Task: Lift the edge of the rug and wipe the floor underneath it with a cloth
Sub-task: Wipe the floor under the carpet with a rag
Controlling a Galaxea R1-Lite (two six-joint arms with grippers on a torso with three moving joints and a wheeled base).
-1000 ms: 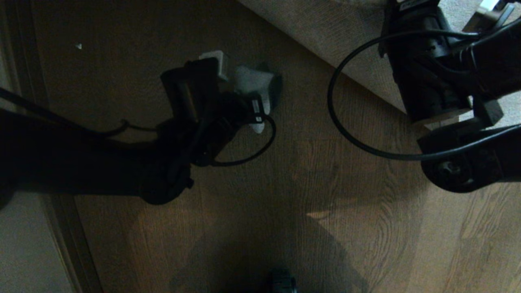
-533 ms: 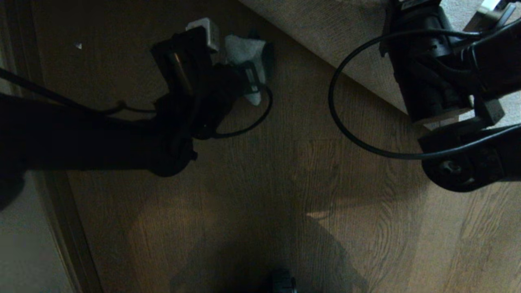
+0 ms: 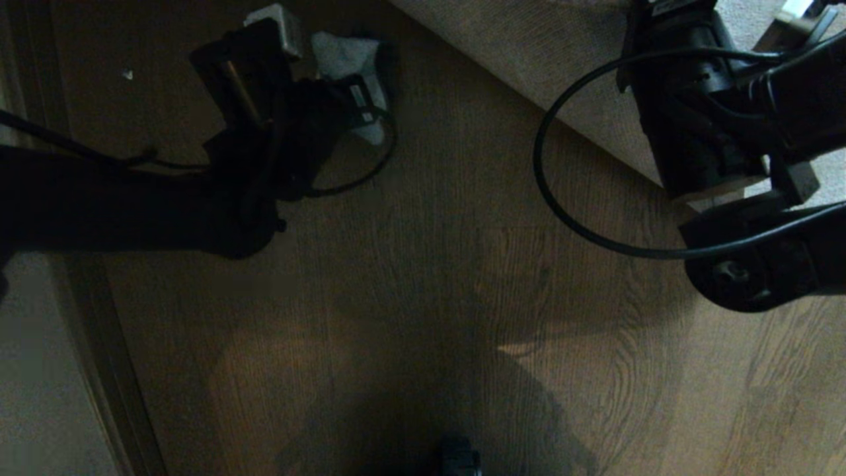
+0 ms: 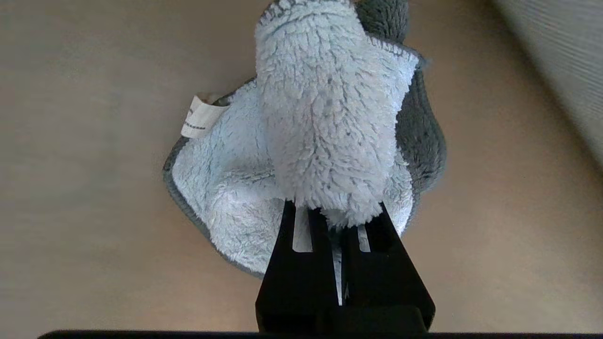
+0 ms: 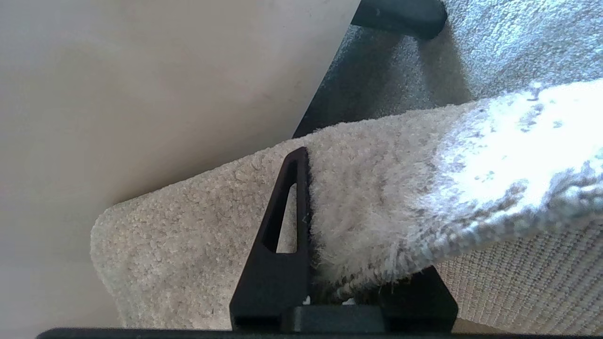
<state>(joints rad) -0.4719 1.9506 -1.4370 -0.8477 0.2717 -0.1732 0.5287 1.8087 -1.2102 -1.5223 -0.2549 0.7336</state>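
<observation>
Over the last second the left claw (image 3: 330, 66) has carried the cloth (image 3: 350, 59) across the floor (image 3: 462, 297), away from the robot and toward its left, so the rag now lies near the far end of the bare boards beside the rug (image 3: 542, 73). I judge this a wiping stroke under way, covering the strip of floor the raised rug has uncovered. The left arm reaches out low from the robot's left, wrist angled down at the boards. In the left wrist view its claw (image 4: 337, 221) is closed almost fully on a fold of the pale blue cloth (image 4: 325, 122), the rest bunched on the floor (image 4: 85, 188). The right claw (image 5: 348, 263) has not shifted: it pinches the rug's edge (image 5: 377, 188), pile above and woven backing below, holding it lifted off the floor on the robot's right
</observation>
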